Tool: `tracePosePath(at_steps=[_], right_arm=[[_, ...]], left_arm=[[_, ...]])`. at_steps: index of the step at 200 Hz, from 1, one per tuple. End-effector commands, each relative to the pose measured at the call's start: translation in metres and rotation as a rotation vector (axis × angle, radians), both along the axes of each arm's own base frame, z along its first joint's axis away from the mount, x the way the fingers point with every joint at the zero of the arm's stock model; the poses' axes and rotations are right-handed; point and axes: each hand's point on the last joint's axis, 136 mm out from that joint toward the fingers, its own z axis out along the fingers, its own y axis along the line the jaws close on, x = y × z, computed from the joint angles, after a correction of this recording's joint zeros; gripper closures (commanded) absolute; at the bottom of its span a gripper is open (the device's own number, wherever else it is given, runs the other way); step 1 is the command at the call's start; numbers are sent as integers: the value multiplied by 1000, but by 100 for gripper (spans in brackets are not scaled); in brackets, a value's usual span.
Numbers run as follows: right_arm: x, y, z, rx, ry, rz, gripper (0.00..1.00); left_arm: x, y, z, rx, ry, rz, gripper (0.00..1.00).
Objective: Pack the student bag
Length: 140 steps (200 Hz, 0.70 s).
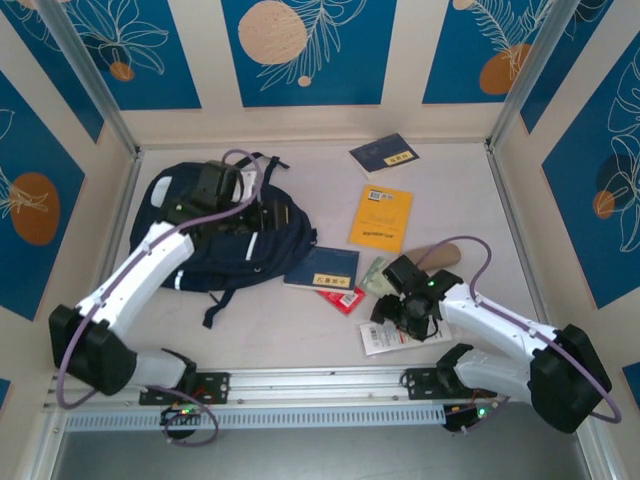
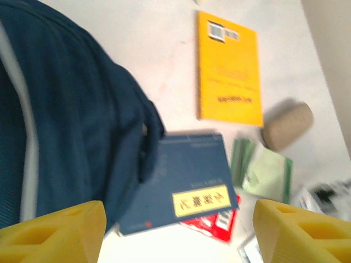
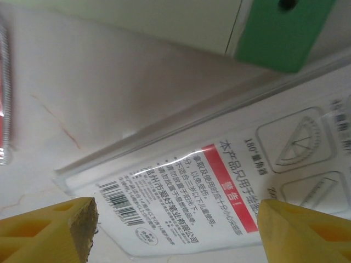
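The student bag lies toward 10 o'clock on the table, with a navy notebook against its edge at 4 o'clock. The left gripper hangs over the bag's right side, yellow fingers spread wide with nothing between them. Toward 5 o'clock the right gripper hovers just above a clear plastic packet, likewise wide apart and gripping nothing

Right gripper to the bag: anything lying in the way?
Yes. A navy notebook and a red packet under its corner lie on the table between the right gripper and the bag. The gripper is open above a white packet.
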Motion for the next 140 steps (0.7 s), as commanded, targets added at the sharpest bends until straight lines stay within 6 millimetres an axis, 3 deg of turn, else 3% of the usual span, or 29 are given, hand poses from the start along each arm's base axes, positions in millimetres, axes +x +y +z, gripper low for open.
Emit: tracePosePath(at_steps=[1, 49, 70, 92, 120, 140], right_arm=[[-1, 26, -5, 140, 40, -5, 23], [11, 59, -5, 302, 38, -33, 23], [25, 76, 6, 381, 5, -44, 23], [40, 108, 27, 555, -71, 37, 23], [37, 129, 37, 640, -41, 150, 23], [35, 116, 49, 568, -97, 214, 22]], left_arm=[[-37, -18, -19, -36, 62, -93, 29], [-100, -47, -60, 12, 145, -255, 29], [-112, -50, -79, 36, 174, -272, 30], [-124, -54, -97, 59, 221, -307, 33], [-137, -64, -112, 77, 255, -370, 37], [-144, -73, -123, 80, 284, -413, 41]])
